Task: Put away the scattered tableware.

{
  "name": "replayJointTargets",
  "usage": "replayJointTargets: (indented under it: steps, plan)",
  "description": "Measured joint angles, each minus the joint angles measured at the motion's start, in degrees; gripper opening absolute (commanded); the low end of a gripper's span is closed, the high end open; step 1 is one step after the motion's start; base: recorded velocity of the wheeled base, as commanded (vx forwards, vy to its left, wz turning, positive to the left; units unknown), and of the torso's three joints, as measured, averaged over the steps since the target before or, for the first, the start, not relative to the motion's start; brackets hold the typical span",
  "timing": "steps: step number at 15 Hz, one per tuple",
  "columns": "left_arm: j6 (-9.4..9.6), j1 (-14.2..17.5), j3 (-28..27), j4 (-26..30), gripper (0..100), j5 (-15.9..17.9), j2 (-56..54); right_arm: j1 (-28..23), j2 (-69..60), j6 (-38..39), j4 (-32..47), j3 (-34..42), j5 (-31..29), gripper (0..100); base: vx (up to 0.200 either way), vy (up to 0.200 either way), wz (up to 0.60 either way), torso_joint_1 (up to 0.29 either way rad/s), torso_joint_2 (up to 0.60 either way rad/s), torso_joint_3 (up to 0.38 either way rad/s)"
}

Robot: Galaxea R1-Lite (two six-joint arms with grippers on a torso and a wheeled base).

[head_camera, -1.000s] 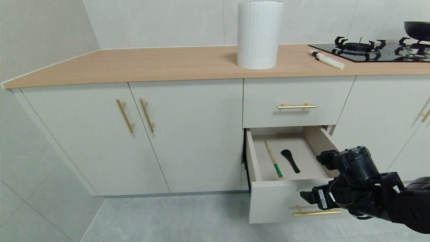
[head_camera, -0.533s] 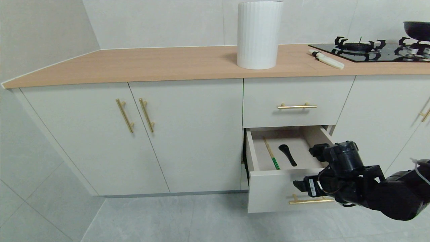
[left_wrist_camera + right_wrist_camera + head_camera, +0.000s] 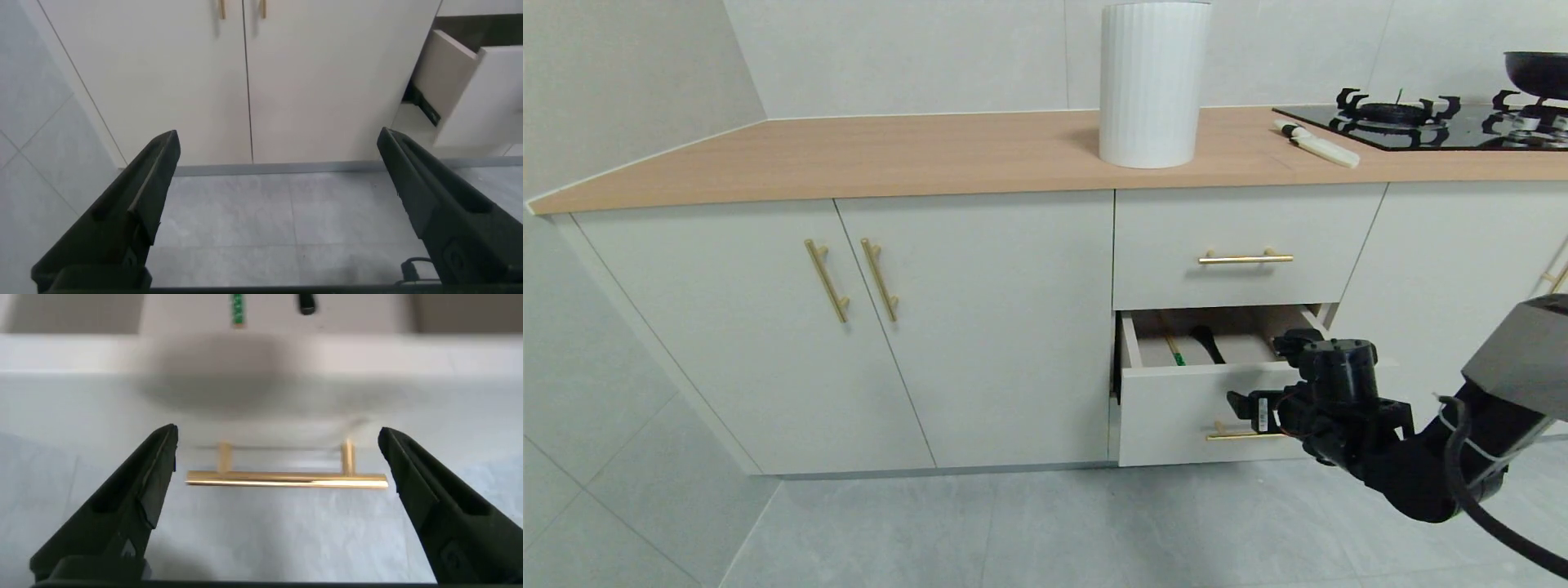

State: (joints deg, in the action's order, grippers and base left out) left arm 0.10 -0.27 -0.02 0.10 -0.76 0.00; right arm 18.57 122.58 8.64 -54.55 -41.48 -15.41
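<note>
A long wooden tabletop (image 3: 890,155) runs across white base cabinets, with a pair of cabinet doors (image 3: 849,343) under its left part, each bearing a slanted gold handle. To the right of the doors sit two drawers, one above the other. The upper drawer (image 3: 1233,282) is shut. The lower drawer (image 3: 1168,408) stands a little way open, so a narrow strip of its inside shows from the head view. Grey floor tiles (image 3: 931,531) lie below.

On the tabletop a tall white ribbed canister (image 3: 1150,82) stands upright above the drawers. To its right is a black gas hob (image 3: 1421,122) with a dark pan (image 3: 1539,72) on its far right burner.

The right tool (image 3: 1258,408) is held low in front of the lower drawer's face, pointing at it. In the right wrist view the right tool (image 3: 278,506) has its fingers (image 3: 122,514) spread wide. The drawer's gold bar handle (image 3: 286,479) lies level between them; whether they touch it cannot be told. The left tool (image 3: 278,204) is also spread wide and holds nothing. It faces the foot of the cabinet doors above the floor, with the open drawer's side (image 3: 445,77) off to one edge.

A cream-handled knife (image 3: 1316,144) lies on the tabletop just beside the hob's near left corner. Inside the lower drawer a black spoon (image 3: 1207,343) lies beside a pair of chopsticks (image 3: 1174,349) with green ends, the two apart and roughly parallel.
</note>
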Motion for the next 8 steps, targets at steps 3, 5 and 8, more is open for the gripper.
replayJointTargets:
  steps: [3,5,8]
  plan:
    - [0.0,0.0,0.0,0.0,100,0.0,0.0,-1.9,6.2,0.0,-7.4,-1.8,-0.2,100,0.0,0.0,0.0,0.0,0.0,0.0]
    - [0.0,0.0,0.0,0.0,100,0.0,0.0,-3.1,9.5,0.0,-11.3,-3.0,-0.2,100,0.0,0.0,0.0,0.0,0.0,0.0]
    - [-0.02,0.0,0.0,0.0,100,0.0,0.0,-3.9,12.1,0.1,-12.7,-4.0,-0.3,100,0.0,0.0,0.0,0.0,0.0,0.0]
